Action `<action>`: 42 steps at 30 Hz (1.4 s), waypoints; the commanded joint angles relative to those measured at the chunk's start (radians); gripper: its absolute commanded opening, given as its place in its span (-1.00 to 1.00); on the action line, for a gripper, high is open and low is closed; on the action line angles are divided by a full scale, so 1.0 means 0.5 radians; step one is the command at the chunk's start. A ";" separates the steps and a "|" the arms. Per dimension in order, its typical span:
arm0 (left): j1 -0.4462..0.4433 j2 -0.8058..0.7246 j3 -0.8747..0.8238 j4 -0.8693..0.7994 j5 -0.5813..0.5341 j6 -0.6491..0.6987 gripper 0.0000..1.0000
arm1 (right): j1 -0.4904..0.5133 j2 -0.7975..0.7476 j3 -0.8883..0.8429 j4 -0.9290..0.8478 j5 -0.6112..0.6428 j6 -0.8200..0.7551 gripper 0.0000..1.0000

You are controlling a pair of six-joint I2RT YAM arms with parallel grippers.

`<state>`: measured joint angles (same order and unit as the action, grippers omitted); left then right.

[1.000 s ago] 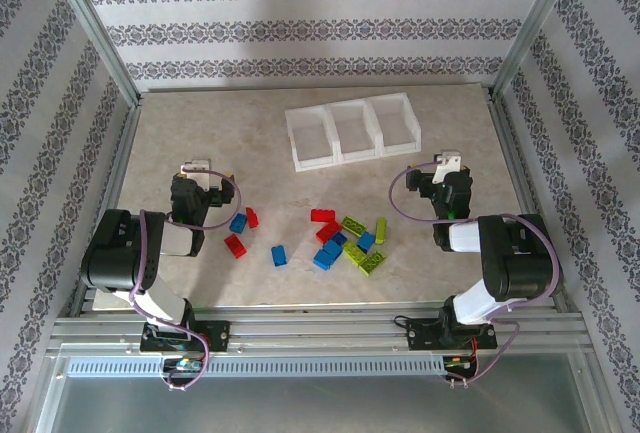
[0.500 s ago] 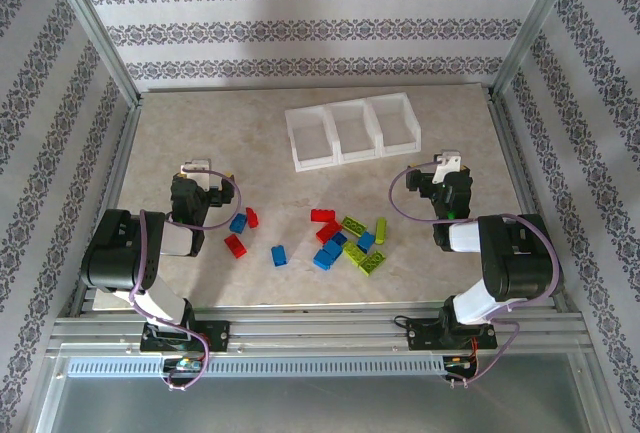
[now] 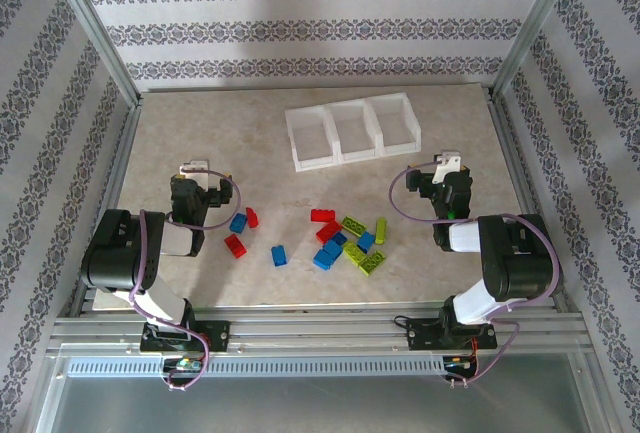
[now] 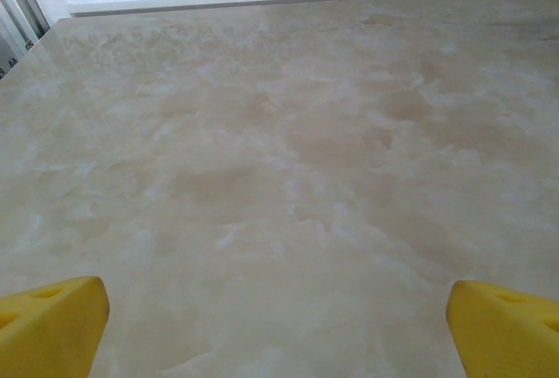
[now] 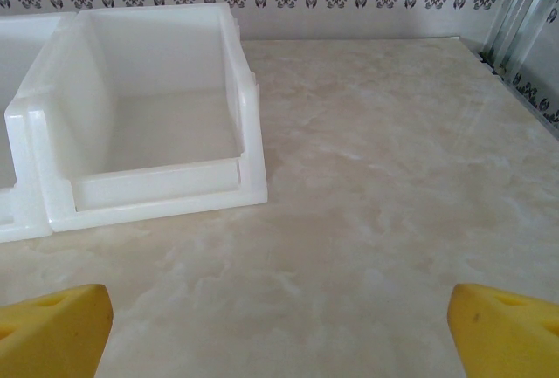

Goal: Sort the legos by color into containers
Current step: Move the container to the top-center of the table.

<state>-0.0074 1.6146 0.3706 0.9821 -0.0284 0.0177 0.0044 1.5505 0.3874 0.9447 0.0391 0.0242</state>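
Left jaws wide open, yellow fingertips (image 4: pixel 52 321) at the view's bottom corners, bare tabletop (image 3: pixel 190 123) between them. Right jaws open too, fingertips (image 5: pixel 502 326) spread, gripping nothing, facing the rightmost bin (image 5: pixel 157 125) of the containers (image 3: pixel 352 130), a joined row at far centre. Legos (image 3: pixel 348 238) lie loose on the tabletop, near side: a mixed red, blue and lime cluster between the arms, one blue brick (image 3: pixel 279 255) apart to its left, and two red plus one blue (image 3: pixel 238 223) just beside the left arm (image 3: pixel 135 253).
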 commanded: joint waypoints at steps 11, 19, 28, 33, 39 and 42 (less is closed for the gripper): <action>-0.009 -0.504 0.065 -0.505 -0.166 -0.081 0.99 | 0.011 -0.396 -0.029 -0.305 0.117 0.044 0.97; -0.015 -0.898 0.311 -1.191 -0.123 -0.580 0.99 | 0.019 -0.840 -0.005 -0.826 0.348 0.068 0.97; -0.374 -0.679 0.730 -1.545 -0.193 -0.979 0.99 | 0.043 -1.203 0.106 -1.518 0.508 0.311 0.97; -0.613 -0.389 1.011 -1.738 -0.354 -1.111 0.99 | 0.054 -1.265 0.210 -1.847 0.492 0.381 0.97; -0.753 0.000 1.352 -1.877 -0.316 -1.161 0.99 | 0.070 -1.251 0.357 -2.178 0.505 0.495 0.97; -0.806 0.151 1.521 -1.942 -0.306 -1.141 0.99 | 0.088 -1.247 0.405 -2.282 0.512 0.535 0.97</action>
<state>-0.3855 1.6535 1.0645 0.0872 -0.1696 -0.5331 0.0311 0.9310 0.5499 -0.0856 0.2718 0.2428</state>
